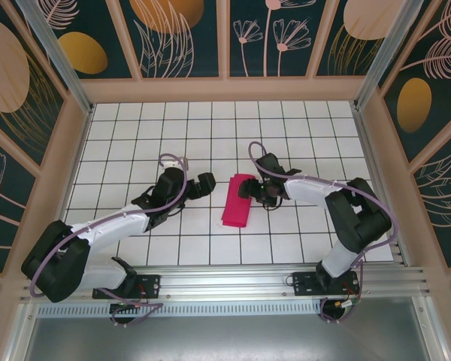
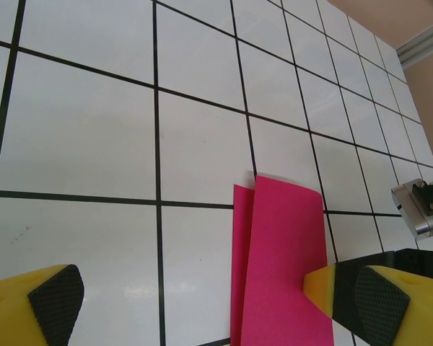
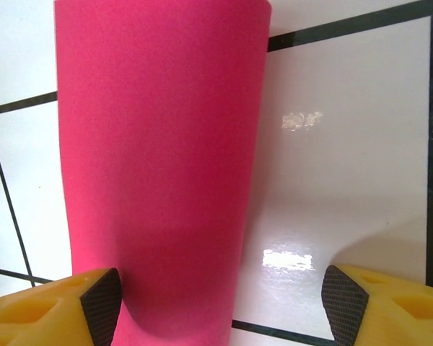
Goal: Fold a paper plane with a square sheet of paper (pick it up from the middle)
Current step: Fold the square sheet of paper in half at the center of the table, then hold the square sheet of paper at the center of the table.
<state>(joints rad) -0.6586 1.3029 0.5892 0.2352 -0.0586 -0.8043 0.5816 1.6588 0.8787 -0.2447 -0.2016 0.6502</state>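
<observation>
**Location.** The thin magenta-pink square sheet of paper (image 1: 236, 201) is lying on the white tiled surface (image 1: 135, 128) with black grid lines. It is sitting at the centre of the top view, between the two arms. It is showing as a narrow doubled strip, not as an open square. In the left wrist view (image 2: 281, 267) one layer's edge is sitting slightly offset from the other.

**Jaws.** The left gripper (image 1: 207, 183) is hovering just left of the strip's upper end, its jaws spread wide and holding nothing. In its own view (image 2: 216, 299) the strip is lying toward the right-hand finger. The right gripper (image 1: 248, 189) is sitting at the strip's upper right edge, jaws parted and clamping nothing. In its own view (image 3: 224, 303) the strip's near end is running down beside the left pad (image 3: 101, 299); contact cannot be told.

**Handling, as judged.** The paper is looking very light, limp and easily creased. The tile is reflecting glare, so the paper is likely to slide when pushed. Lying flat, it is offering little edge for a finger to get under.

**Where to hold, as judged.** A pinch across the narrow width at mid-length, as the task is asking, is looking the soundest hold. Firm pressure there is risking stray creases.
</observation>
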